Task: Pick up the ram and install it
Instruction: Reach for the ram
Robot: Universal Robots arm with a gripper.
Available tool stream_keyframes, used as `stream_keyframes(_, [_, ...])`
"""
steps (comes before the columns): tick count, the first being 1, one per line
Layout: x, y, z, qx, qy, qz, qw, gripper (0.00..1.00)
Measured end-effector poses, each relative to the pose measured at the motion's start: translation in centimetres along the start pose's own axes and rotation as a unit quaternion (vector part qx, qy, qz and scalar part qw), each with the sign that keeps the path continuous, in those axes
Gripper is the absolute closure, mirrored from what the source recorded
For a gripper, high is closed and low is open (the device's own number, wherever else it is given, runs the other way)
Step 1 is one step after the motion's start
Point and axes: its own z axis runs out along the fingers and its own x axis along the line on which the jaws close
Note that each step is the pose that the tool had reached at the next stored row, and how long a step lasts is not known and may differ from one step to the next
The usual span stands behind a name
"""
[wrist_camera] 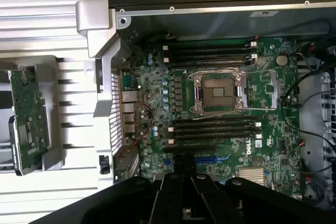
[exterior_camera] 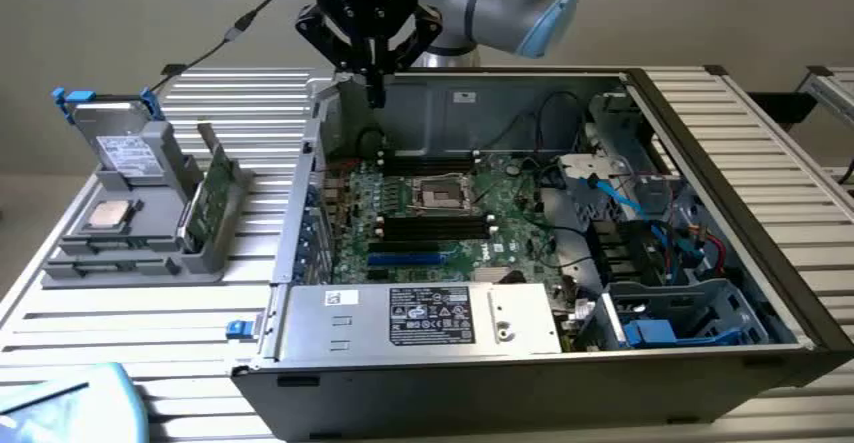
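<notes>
In the exterior view the gripper [exterior_camera: 375,81] hangs at upper centre, above the rear wall of the open computer case [exterior_camera: 534,388]. It is shut and grips nothing. The ram [exterior_camera: 211,198] stands on edge in the grey holder [exterior_camera: 134,263] at the exterior view's left, outside the case. In the wrist view the gripper [wrist_camera: 184,179] faces the motherboard [wrist_camera: 273,82], with the ram [wrist_camera: 29,111] beside the case.

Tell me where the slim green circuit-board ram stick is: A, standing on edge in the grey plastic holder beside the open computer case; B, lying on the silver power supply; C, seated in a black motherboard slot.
A: the ram stands in the grey holder on the exterior view's left of the computer case, away from the gripper.
</notes>
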Motion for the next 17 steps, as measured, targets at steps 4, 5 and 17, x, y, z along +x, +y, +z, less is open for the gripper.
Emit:
stream_keyframes(4, [0.0,0.0,0.0,0.0,0.0,0.0,1.0,0.89])
stream_keyframes(5, [0.0,0.0,0.0,0.0,0.0,0.0,1.0,0.89])
stream_keyframes(17, [2.6,-0.18,-0.01,0.0005,0.0073,0.0,1.0,0.89])
